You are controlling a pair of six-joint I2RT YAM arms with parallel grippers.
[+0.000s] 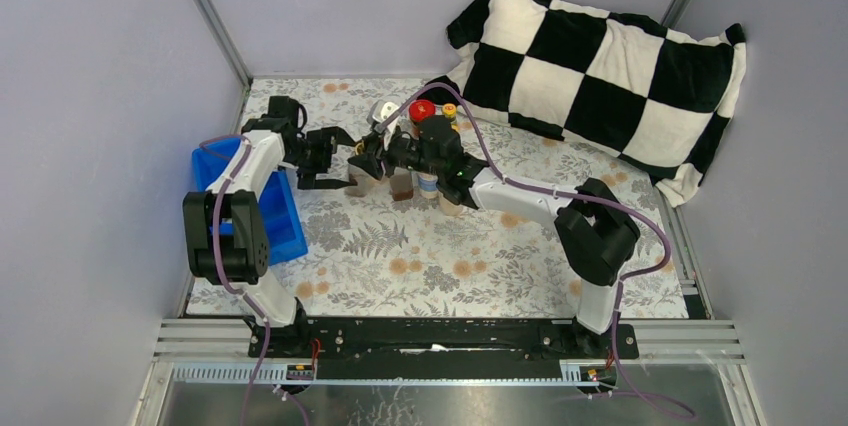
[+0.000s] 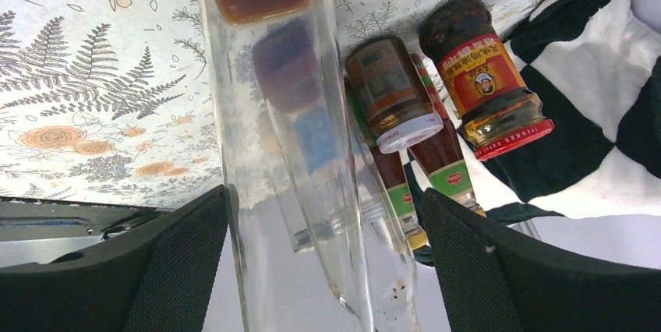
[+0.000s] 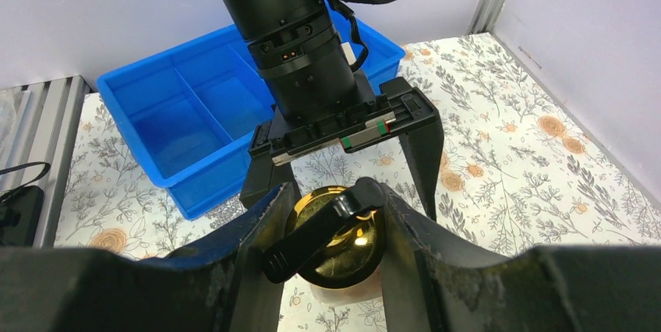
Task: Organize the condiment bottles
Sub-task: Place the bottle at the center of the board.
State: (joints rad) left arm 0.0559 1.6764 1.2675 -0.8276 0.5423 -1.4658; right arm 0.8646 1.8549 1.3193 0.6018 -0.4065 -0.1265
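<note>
My right gripper (image 3: 331, 246) is shut on the gold cap (image 3: 347, 258) of a tall clear bottle (image 2: 265, 153), which stands upright on the floral cloth. My left gripper (image 2: 323, 262) is open around the same bottle lower down. Its left pad lies against the glass and its right pad stands apart. From the right wrist view, the left gripper's fingers (image 3: 427, 153) straddle the bottle's body. Behind it stand a red-lidded jar (image 2: 487, 75), a white-lidded jar (image 2: 390, 90) and a yellow-capped sauce bottle (image 2: 448, 168). From above, both grippers (image 1: 358, 161) meet left of the bottle cluster (image 1: 425, 146).
A blue divided tray (image 1: 285, 226) sits at the table's left edge beside the left arm, seen also as the blue tray (image 3: 204, 184) behind the left wrist. A black-and-white checked pillow (image 1: 600, 66) fills the back right. Grey walls close in the table.
</note>
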